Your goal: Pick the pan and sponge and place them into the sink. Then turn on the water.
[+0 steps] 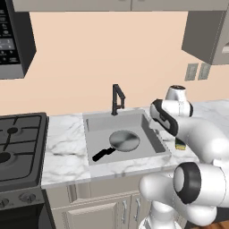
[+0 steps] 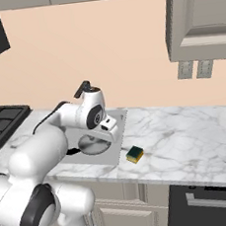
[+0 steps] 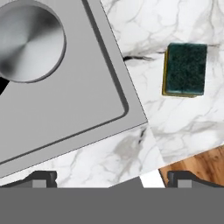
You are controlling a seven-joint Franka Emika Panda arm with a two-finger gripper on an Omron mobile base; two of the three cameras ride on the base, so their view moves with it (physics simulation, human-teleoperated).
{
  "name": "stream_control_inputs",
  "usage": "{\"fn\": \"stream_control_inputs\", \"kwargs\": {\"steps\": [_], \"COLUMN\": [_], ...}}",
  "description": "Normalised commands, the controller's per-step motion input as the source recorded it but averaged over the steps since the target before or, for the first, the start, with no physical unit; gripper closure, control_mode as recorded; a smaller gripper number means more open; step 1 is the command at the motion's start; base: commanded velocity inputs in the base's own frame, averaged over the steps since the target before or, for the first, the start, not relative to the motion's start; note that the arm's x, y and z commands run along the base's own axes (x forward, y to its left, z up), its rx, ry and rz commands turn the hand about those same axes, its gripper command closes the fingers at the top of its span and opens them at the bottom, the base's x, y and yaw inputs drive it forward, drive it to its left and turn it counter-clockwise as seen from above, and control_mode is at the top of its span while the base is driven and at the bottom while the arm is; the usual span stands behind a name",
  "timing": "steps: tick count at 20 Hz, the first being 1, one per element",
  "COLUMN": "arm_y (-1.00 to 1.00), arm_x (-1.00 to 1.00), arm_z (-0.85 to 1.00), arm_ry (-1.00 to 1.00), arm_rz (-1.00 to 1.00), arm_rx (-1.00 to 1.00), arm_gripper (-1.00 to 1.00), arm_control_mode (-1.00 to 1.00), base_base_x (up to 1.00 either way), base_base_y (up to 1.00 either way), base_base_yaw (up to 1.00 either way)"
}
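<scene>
**Going for the sponge, with the pan in the basin**

Hanging above the front right corner of the sink (image 1: 91,123), the pincer (image 3: 111,177) is standing with its jaws wide apart and is holding nothing. The first part of the task is looking done: the pan (image 1: 124,140) is lying flat on the floor of the sink, below the pincer and off to its sink side, with its black handle pointing to the near corner of the basin. Nothing else is lying in the sink as far as I can see, and no stream is coming from the black faucet (image 1: 117,99), so the water is not yet running.

The sponge (image 3: 185,69) is lying on the marble worktop (image 2: 186,131), outside the basin and near its right edge. In the hand view it is lying ahead of the pincer and a little to one side, its green face up, not touched by either finger.

By my judgement, two things are remaining: bringing the sponge into the sink, then opening the faucet.
</scene>
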Motion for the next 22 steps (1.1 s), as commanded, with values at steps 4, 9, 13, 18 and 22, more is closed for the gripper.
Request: {"fn": "stream_control_inputs", "kwargs": {"steps": [4,9,13,18,22], "arm_y": [-0.24,-0.31,-0.33,-0.31,-0.27], "arm_x": [0.0,0.0,0.0,0.0,0.0], "arm_z": [-0.01,-0.03,-0.05,-0.03,-0.02], "arm_ry": [0.01,0.0,0.0,0.01,0.01], "arm_rz": [-0.02,-0.02,0.0,0.0,0.01], "arm_rx": [0.0,0.0,0.0,0.0,0.0], "arm_gripper": [-1.0,-1.0,-1.0,-1.0,-1.0], "arm_control_mode": [-1.0,-1.0,-1.0,-1.0,-1.0], "base_base_x": [0.0,0.0,0.0,0.0,0.0], "base_base_y": [0.0,0.0,0.0,0.0,0.0], "base_base_yaw": [0.0,0.0,0.0,0.0,0.0]}}
